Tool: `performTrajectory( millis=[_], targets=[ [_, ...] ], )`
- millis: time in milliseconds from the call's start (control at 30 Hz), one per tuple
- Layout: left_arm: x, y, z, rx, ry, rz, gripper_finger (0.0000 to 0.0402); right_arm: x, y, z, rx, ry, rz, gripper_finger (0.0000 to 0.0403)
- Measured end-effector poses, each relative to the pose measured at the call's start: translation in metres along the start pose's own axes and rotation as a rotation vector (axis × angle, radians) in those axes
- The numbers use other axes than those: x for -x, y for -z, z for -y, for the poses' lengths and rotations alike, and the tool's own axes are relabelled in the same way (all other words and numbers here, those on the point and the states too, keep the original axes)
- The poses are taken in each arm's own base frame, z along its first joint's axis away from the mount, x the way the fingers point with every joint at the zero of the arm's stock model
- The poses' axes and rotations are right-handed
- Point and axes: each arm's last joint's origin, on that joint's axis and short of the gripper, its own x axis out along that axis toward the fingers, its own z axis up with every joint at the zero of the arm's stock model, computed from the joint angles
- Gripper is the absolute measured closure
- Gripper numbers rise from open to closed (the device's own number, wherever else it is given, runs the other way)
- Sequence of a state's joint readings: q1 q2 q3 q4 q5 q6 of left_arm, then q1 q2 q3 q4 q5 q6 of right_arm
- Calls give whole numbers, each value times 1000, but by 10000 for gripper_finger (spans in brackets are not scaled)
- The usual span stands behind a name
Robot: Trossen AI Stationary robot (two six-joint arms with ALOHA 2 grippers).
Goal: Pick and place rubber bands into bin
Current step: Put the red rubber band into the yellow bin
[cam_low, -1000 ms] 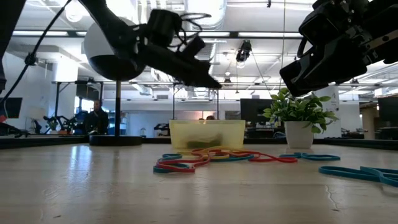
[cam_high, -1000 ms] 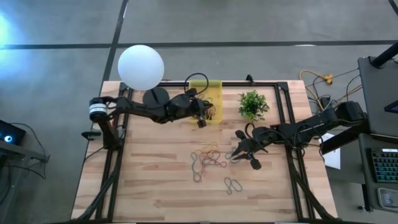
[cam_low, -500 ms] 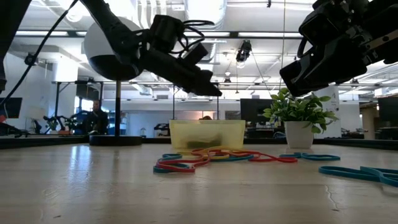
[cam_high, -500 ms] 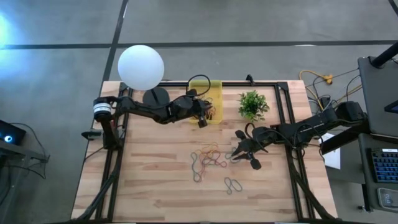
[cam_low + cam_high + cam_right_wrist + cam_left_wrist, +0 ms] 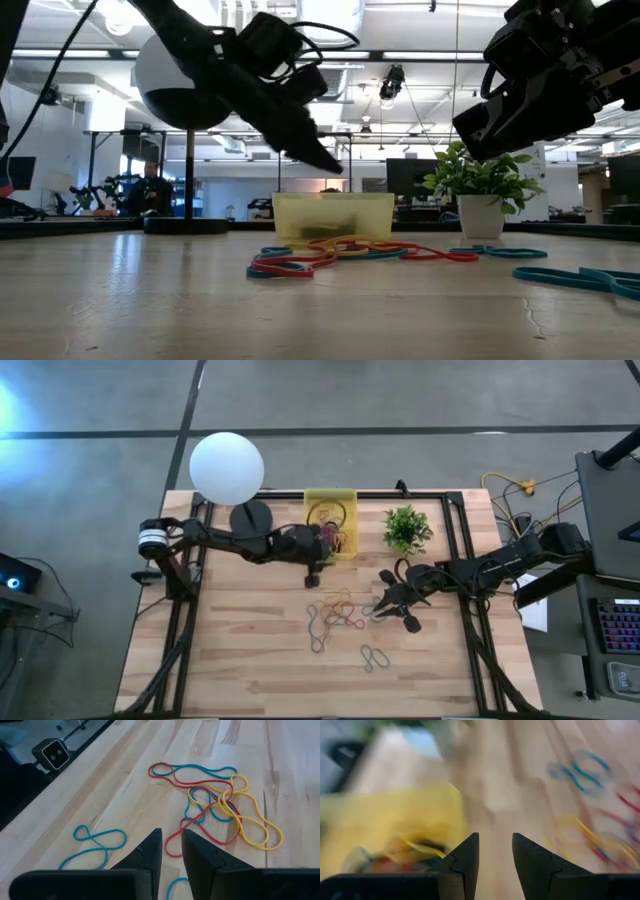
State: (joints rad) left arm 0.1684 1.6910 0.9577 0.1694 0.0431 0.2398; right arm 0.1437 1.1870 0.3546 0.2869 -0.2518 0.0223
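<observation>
The rubber bands [image 5: 335, 612] lie in a loose tangle of red, yellow and teal loops mid-table, also plain in the right wrist view [image 5: 215, 805]. One teal band [image 5: 374, 657] lies apart, nearer the front edge. The yellow bin [image 5: 345, 495] stands at the far side with several bands [image 5: 335, 532] inside. My left gripper [image 5: 495, 837] hangs open and empty above the table just before the bin's near wall [image 5: 314, 566]. My right gripper [image 5: 171, 832] hovers right of the tangle [image 5: 380, 607], its fingers a narrow gap apart with nothing between them.
A white globe lamp [image 5: 227, 468] on a dark round base stands left of the bin, and a small potted plant [image 5: 406, 528] right of it. Black frame rails [image 5: 455, 540] run along the table's sides. Bare wood lies at the near left.
My left gripper has drawn back from over the bin toward the table's near edge, sunk a little and tipped its fingers further downward. The bin's inside, with its bands, now shows uncovered.
</observation>
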Motion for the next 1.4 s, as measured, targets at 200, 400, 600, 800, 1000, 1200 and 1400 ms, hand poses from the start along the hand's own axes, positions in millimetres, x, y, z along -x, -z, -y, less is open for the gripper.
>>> performTrajectory(
  millis=[200,400,600,800,1000,1200,1400],
  targets=[
    [5,8,44,-38,142,-159,300,0,2,1,11,22,-4,336],
    [6,4,69,-82,196,-137,300,0,2,1,21,22,-3,342],
    [-1,2,74,-70,210,-76,300,0,2,1,22,21,2,341],
    [-22,14,81,-44,271,-83,300,0,2,1,18,20,2,343],
    [-39,23,85,-30,280,-107,300,0,2,1,18,20,2,339],
    [-44,25,87,-24,299,-110,300,0,2,1,15,20,2,344],
    [-44,24,89,-5,329,-100,300,0,2,1,18,24,2,342]
  ],
)
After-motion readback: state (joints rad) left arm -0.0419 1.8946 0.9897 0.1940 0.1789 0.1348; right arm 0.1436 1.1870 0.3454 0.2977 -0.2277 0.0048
